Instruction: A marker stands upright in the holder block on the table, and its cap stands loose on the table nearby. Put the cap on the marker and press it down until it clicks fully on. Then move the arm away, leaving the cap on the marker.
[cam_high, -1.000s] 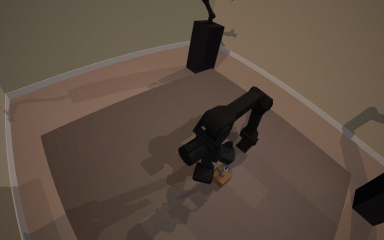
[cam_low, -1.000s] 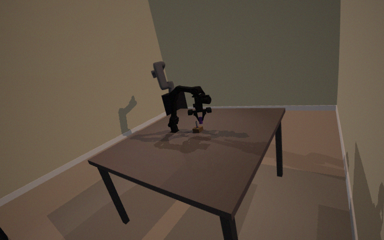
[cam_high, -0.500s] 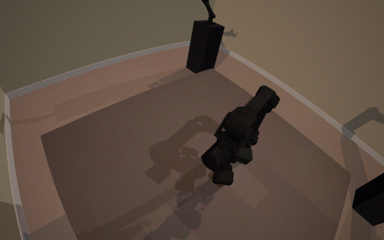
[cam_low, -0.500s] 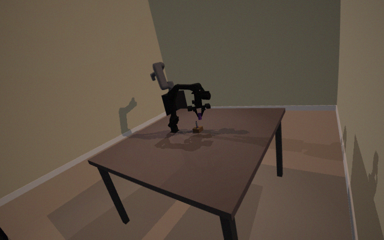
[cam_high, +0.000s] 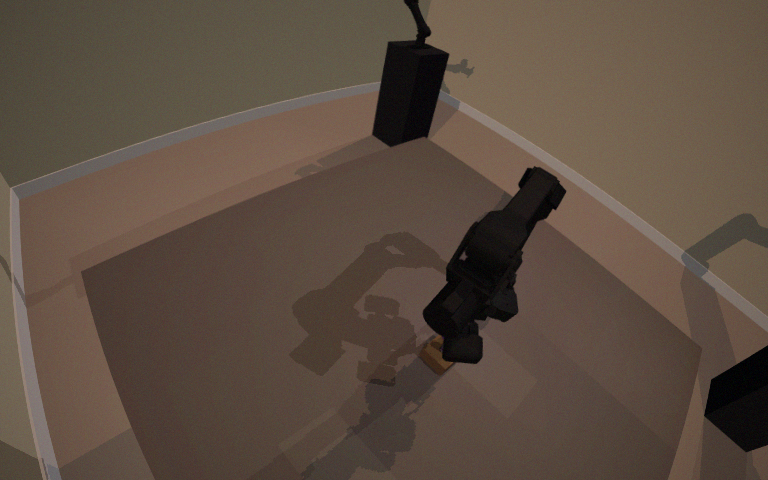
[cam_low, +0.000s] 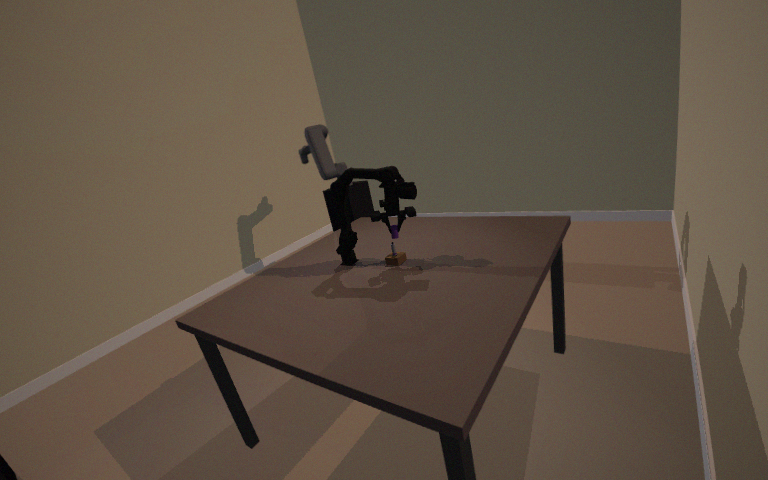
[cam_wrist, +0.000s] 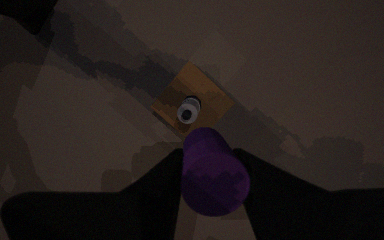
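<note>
The purple cap (cam_low: 394, 231) (cam_wrist: 215, 180) is held upright between the fingers of my gripper (cam_low: 394, 228) (cam_wrist: 212, 165), which is shut on it. The orange-brown holder block (cam_high: 436, 363) (cam_low: 396, 259) (cam_wrist: 190, 75) sits on the table. The grey marker (cam_low: 393, 249) (cam_wrist: 188, 113) stands in the block with its dark tip up and bare. The cap hangs above the marker, with a gap between them in the exterior view. In the wrist view the marker shows just beyond the cap's far end. In the top view my arm hides the cap and the marker.
The brown table (cam_high: 226, 316) (cam_low: 362, 339) carries the block and my arm's base (cam_low: 347, 254). A black pedestal (cam_high: 404, 90) with another arm on it stands past a table corner. Another black box (cam_high: 741, 401) shows at the right edge in the top view.
</note>
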